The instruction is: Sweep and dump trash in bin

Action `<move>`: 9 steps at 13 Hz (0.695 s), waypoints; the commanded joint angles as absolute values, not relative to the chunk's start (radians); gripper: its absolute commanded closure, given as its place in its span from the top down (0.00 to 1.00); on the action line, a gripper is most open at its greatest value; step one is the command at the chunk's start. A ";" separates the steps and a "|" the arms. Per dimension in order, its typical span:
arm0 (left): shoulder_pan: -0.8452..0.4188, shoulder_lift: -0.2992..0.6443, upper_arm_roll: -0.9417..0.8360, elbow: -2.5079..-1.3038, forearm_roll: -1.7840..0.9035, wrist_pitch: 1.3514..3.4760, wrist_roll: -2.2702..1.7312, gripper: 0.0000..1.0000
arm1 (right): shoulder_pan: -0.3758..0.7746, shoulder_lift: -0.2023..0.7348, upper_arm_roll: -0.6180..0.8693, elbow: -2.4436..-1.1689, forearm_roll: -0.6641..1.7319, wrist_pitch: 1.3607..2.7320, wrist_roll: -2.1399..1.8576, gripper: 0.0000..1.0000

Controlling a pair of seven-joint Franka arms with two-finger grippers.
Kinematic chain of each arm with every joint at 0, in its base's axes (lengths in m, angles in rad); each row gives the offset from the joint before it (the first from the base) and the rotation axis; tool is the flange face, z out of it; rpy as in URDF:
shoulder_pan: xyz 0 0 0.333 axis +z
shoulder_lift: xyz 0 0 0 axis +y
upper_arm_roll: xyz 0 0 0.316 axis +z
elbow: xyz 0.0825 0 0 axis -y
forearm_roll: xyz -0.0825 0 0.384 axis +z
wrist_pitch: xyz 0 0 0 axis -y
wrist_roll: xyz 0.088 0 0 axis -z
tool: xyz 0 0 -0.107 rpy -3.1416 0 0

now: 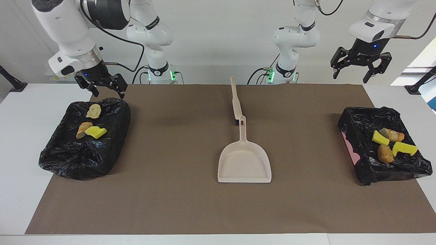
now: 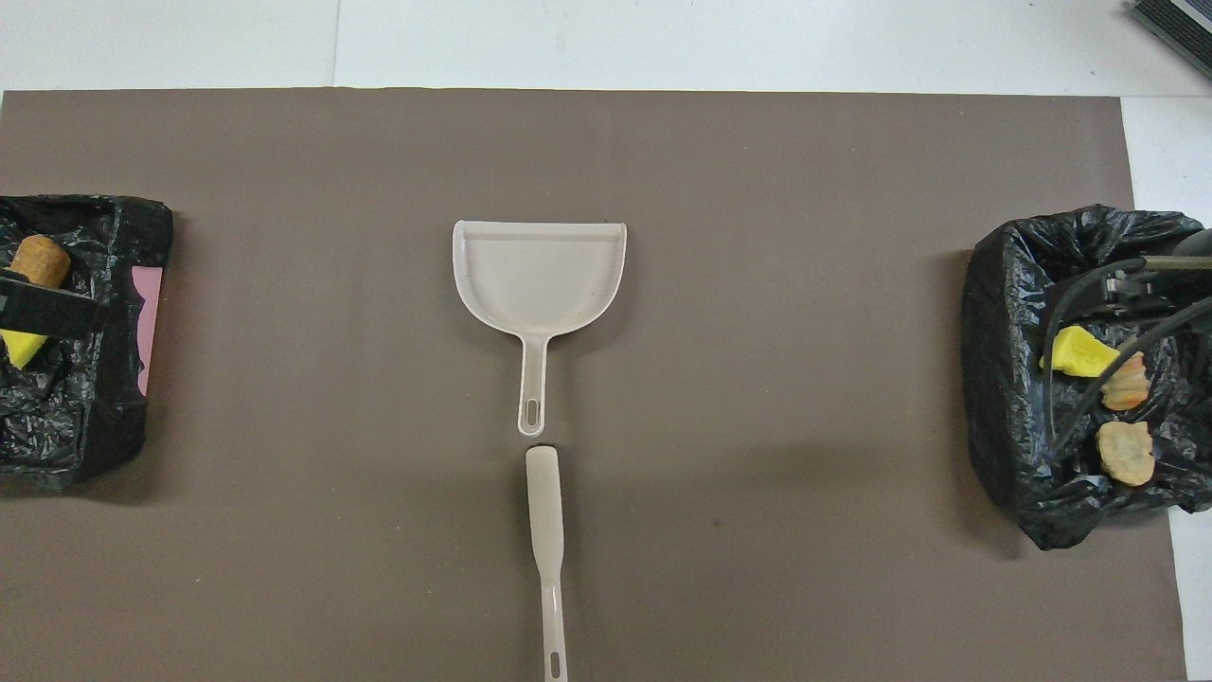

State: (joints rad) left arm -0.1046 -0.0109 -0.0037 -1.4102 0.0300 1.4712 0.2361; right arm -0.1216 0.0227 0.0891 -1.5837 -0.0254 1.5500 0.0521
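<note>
The trash lies in two black-bagged bins. The bin [image 1: 85, 153] at the right arm's end holds a yellow chunk [image 1: 95, 132] and two tan lumps [image 1: 93, 110]. The bin [image 1: 368, 119] at the left arm's end holds two yellow chunks [image 1: 404, 148] and two tan lumps [image 1: 385, 153]. My right gripper [image 1: 107, 94] hangs open and empty high above its bin. My left gripper [image 1: 354, 77] is open and empty, raised high above the table over its bin.
An empty beige dustpan [image 1: 244, 163] lies mid-mat, also in the overhead view [image 2: 540, 275], handle toward the robots. The beige brush [image 1: 236, 102] lies in line with it, nearer the robots. A brown mat [image 1: 177, 204] covers the table between the bins.
</note>
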 commanded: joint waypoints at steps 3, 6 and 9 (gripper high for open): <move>-0.078 -0.055 -0.018 -1.446 0.012 1.427 0.238 1.00 | -0.127 0.005 0.094 -1.594 -0.018 1.537 0.058 1.00; -0.074 -0.051 -0.017 -1.448 0.006 1.425 0.207 1.00 | -0.127 0.003 0.094 -1.595 -0.017 1.536 0.058 1.00; -0.072 -0.041 -0.015 -1.442 -0.015 1.428 0.206 1.00 | -0.127 0.002 0.092 -1.595 -0.017 1.549 0.058 1.00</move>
State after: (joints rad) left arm -0.0904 -0.0278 -0.0056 -1.4239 0.0077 1.4335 0.2162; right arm -0.1219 0.0216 0.0891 -1.5837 -0.0244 1.5498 0.0521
